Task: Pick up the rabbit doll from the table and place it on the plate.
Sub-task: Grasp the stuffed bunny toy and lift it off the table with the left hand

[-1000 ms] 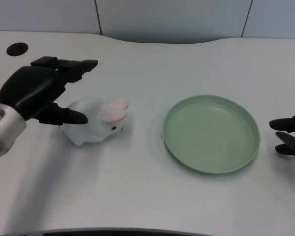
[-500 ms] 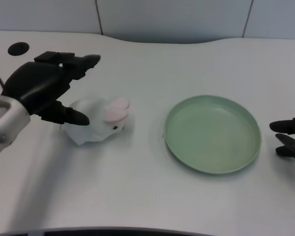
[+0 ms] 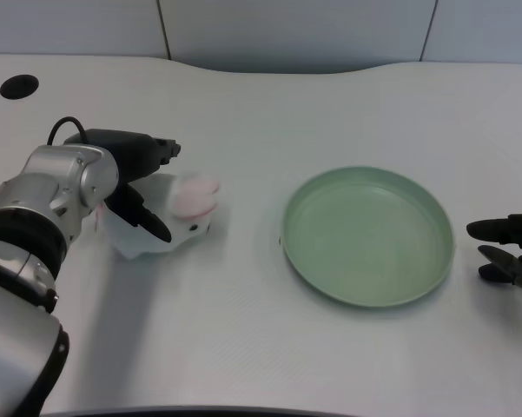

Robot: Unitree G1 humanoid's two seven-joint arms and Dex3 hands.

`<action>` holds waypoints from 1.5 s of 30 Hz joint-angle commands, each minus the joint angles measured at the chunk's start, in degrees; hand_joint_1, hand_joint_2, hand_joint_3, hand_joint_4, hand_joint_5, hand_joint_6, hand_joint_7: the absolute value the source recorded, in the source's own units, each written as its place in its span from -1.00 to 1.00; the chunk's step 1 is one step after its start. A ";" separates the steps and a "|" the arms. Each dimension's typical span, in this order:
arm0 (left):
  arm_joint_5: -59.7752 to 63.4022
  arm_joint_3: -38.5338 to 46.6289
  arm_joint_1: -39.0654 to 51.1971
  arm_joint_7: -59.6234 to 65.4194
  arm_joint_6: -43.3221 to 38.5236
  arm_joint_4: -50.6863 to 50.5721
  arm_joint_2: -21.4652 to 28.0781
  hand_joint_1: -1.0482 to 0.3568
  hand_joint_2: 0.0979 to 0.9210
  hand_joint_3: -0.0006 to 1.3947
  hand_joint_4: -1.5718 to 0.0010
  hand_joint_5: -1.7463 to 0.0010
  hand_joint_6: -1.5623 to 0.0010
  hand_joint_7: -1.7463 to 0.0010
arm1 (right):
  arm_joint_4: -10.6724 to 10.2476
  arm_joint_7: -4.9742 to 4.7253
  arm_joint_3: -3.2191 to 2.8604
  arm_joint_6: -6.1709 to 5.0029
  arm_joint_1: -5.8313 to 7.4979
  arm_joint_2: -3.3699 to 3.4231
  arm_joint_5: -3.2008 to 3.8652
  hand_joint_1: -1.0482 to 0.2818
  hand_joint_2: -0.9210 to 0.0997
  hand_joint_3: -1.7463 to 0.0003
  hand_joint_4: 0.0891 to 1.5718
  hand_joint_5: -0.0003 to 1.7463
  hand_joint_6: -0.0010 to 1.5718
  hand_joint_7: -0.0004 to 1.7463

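Left hand [image 3: 132, 178], at frame left, lowering open fingers [image 3: 153, 225] around the rabbit [image 3: 184, 211] for lifting toward the plate [image 3: 369, 235] at centre right.

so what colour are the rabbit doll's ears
Pink, on a white rabbit doll; the ears show best in the head view.
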 commanded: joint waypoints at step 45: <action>3.86 -10.01 2.00 12.70 2.27 4.66 -3.24 0.01 0.75 -1.00 0.58 -0.33 0.09 0.55 | -11.18 1.74 -1.42 1.63 8.85 -0.50 1.67 -0.09 -1.00 0.77 0.41 -0.97 0.14 -1.00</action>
